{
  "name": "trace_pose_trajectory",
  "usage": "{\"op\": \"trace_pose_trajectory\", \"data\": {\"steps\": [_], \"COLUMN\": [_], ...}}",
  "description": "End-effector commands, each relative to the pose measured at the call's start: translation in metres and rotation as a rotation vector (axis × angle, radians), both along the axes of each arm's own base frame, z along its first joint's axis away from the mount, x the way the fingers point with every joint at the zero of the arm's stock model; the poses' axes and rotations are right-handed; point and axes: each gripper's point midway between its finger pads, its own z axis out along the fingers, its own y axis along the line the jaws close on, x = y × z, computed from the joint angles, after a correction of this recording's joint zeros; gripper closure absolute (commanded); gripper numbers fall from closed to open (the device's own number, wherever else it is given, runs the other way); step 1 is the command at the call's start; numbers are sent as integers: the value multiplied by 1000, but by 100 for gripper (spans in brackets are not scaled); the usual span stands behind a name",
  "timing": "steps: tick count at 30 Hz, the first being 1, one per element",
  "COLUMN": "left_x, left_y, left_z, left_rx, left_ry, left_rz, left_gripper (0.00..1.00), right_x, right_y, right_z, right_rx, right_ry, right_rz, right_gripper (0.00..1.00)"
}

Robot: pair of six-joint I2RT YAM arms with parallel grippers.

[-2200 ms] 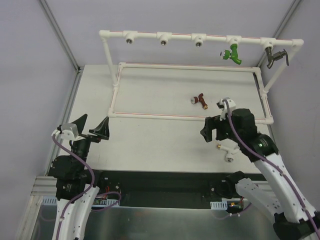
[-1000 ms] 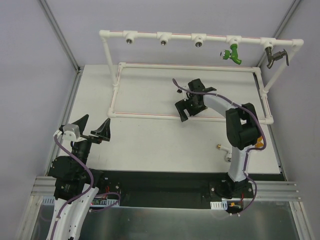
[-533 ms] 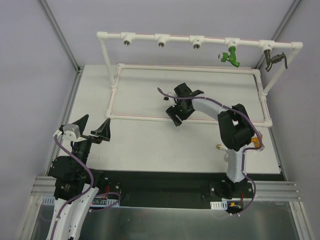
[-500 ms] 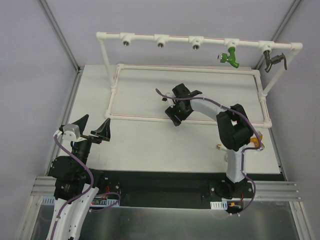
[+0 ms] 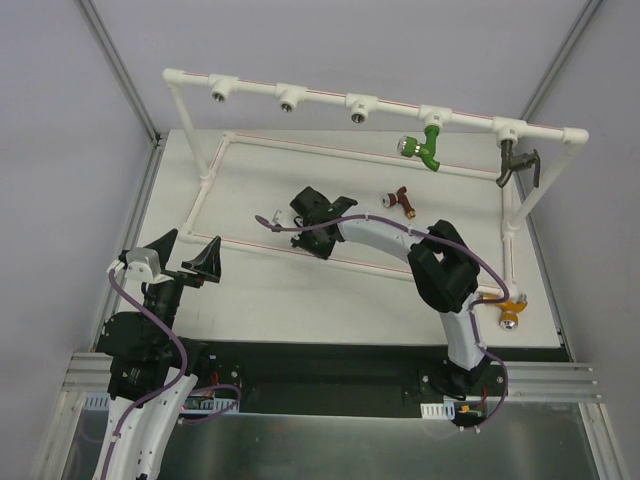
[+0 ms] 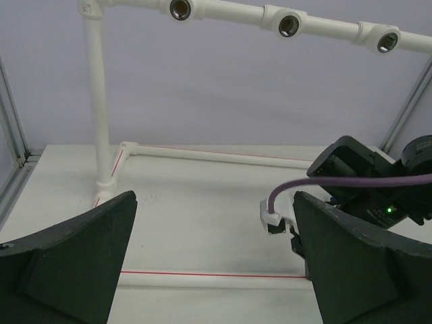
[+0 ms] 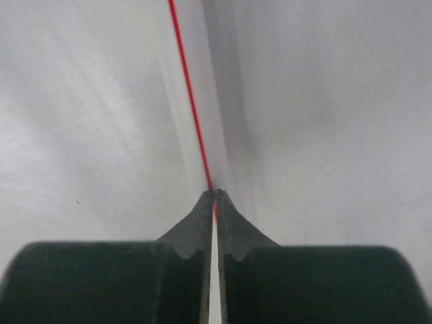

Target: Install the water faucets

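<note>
So the right hand (image 7: 214, 198) has its fingers pressed together with nothing between them. The tips are right over the near bottom pipe of the white plastic pipe frame (image 5: 320, 96), the pipe with a thin red stripe along it. That wrist view is pretty blurry though.

The left hand (image 6: 212, 263) sits at the near left, fingers spread wide, holding nothing.

The green plastic faucet (image 5: 428, 146) and the dark grey faucet (image 5: 517, 166) hang off the two rightmost tees of the top rail. The three tees left of them show bare metal sockets.

The small dark red faucet (image 5: 400, 200) lies on the white desk (image 5: 250, 290) inside the frame, to the right of the right hand. The orange faucet (image 5: 507, 304) lies at the near right, beside the right arm.
</note>
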Motion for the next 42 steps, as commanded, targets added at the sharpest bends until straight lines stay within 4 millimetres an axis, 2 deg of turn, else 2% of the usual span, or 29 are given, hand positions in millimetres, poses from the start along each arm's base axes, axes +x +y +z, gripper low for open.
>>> {"op": "trace_pose_trajectory", "data": {"steps": [1, 5, 7, 8, 9, 10, 11, 12, 13, 14, 16, 17, 18, 19, 20, 21, 22, 23, 24, 27, 28, 30, 31, 33, 35, 37, 41, 42], "left_x": [-14, -15, -14, -14, -14, -14, -14, -14, -14, -14, -15, -15, -15, -15, -15, -15, -15, -15, -14, -14, -14, -13, -13, -12, -11, -10, -10, -11], "left_y": [2, 2, 2, 2, 2, 2, 2, 2, 2, 2, 2, 2, 2, 2, 2, 2, 2, 2, 2, 2, 1, 1, 1, 2, 1, 0, 0, 1], "left_z": [17, 17, 17, 16, 17, 16, 16, 16, 16, 16, 17, 17, 17, 17, 17, 17, 17, 17, 16, 16, 16, 16, 15, 15, 14, 13, 14, 14], "left_rx": [-12, -12, -13, -13, -13, -13, -12, -12, -13, -13, -12, -14, -14, -14, -14, -14, -14, -14, -14, -14, -13, -12, -12, -10, -8, -7, -7, -8], "left_ry": [-87, -89, -89, -87, -87, -85, -87, -87, -87, -87, -89, -90, -90, -90, -88, -88, -90, -88, -87, -85, -84, -82, -79, -77, -71, -66, -68, -72], "left_rz": [-8, -8, -7, -7, -5, -5, -5, -5, -5, -5, -8, -9, -10, -10, -10, -10, -10, -10, -10, -9, -10, -10, -9, -7, -8, -10, -11, -10], "left_gripper": [1, 1, 1, 1, 1, 1, 1, 1, 1, 1, 1, 1, 1, 1, 1, 1, 1, 1, 1, 1, 1, 1, 1, 1, 1, 1, 1, 1], "right_x": [2, 11, 13, 15, 14, 12, 12, 10, 10, 5, 1, -1, -4, -7, -6, -17, -22, -22, -32, -44, -58, -63, -76, -82, -98, -111, -127, -133], "right_y": [47, 87, 104, 107, 111, 111, 109, 105, 104, 90, 77, 66, 45, 33, 17, -3, -15, -32, -49, -94, -112, -138, -155, -182, -211, -225, -253, -259], "right_z": [10, 27, 40, 44, 49, 50, 63, 65, 71, 76, 85, 101, 90, 89, 106, 91, 92, 109, 96, 101, 95, 90, 83, 76, 65, 61, 42, 35], "right_rx": [106, 191, 228, 231, 243, 258, 279, 288, 308, 311, 331, 365, 323, 316, 334, 305, 298, 323, 308, 311, 304, 291, 273, 233, 173, 159, 147, 129], "right_ry": [-33, -123, -175, -190, -197, -190, -204, -205, -218, -218, -217, -216, -219, -216, -252, -221, -216, -243, -207, -161, -116, -93, -66, -64, -24, 15, 101, 117], "right_rz": [47, 109, 123, 119, 116, 93, 80, 66, 53, 13, -31, -86, -134, -170, -219, -275, -312, -365, -449, -613, -687, -786, -854, -963, -1095, -1160, -1345, -1375], "right_gripper": [98, 98, 92, 88, 76, 68, 60, 48, 44, 37, 32, 30, 26, 23, 18, 16, 16, 13, 12, 11, 11, 11, 11, 12, 16, 17, 5, 5]}}
